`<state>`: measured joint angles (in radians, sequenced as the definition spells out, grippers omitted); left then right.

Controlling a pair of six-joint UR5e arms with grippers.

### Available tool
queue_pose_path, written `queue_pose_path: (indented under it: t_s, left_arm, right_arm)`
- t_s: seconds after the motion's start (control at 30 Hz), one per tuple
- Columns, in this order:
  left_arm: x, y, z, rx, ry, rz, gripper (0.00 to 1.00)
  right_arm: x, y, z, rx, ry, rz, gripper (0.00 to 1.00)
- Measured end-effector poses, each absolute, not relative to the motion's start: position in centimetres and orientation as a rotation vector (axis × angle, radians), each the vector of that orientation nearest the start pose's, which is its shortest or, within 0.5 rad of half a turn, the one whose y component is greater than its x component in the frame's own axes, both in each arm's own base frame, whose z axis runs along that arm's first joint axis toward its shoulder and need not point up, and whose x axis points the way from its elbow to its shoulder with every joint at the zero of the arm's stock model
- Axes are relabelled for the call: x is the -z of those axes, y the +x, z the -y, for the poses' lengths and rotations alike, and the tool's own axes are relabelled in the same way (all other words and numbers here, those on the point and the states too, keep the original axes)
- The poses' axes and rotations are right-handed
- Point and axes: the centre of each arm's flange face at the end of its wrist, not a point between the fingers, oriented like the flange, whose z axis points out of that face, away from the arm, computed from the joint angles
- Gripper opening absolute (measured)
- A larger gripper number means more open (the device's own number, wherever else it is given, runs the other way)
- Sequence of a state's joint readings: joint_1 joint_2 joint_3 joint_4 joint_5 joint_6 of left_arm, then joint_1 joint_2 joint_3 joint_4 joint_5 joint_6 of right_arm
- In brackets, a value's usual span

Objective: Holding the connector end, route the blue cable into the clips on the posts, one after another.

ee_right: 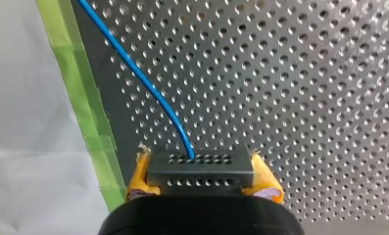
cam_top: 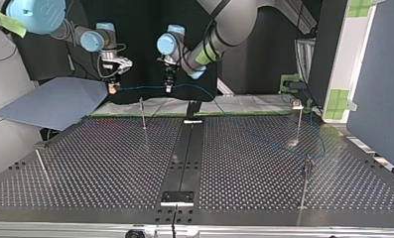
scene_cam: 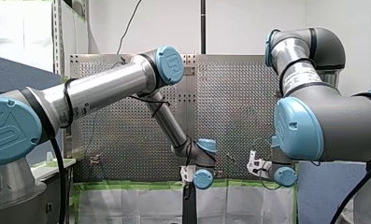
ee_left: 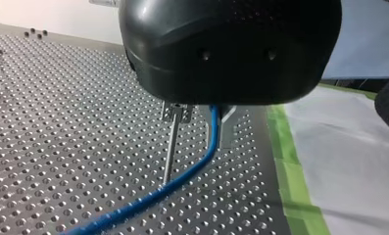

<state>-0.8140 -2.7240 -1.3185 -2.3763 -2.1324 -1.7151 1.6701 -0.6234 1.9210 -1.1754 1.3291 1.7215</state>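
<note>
Perforated table underlies right hand clamping connector on blue cable.

Lab bay, walls and fittings.
White wall behind perforated tabletop; green tape edges white sheeting; blue-grey partition at top view's right.

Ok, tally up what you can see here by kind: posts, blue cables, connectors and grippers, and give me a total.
Posts, in the top view: 4
Blue cable: 1
Connector: 1
Grippers, my left gripper and my right gripper: 2
Total: 8
</note>
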Motion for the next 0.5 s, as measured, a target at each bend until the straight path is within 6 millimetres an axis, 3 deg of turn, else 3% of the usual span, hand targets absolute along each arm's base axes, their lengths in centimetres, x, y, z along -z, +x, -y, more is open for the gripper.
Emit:
queue_pose_path:
  t_s: [0.23,0.5]
  left_arm:
    - [9.6,42.7,58.0,0.246,0.154,-1.682,0.00]
    - [8.4,43.9,59.6,0.253,0.128,-1.645,0.00]
  right_arm:
    - [7.8,20.6,51.7,-1.503,1.491,1.265,0.00]
    - [7.8,20.8,51.7,-1.509,1.497,1.260,0.00]
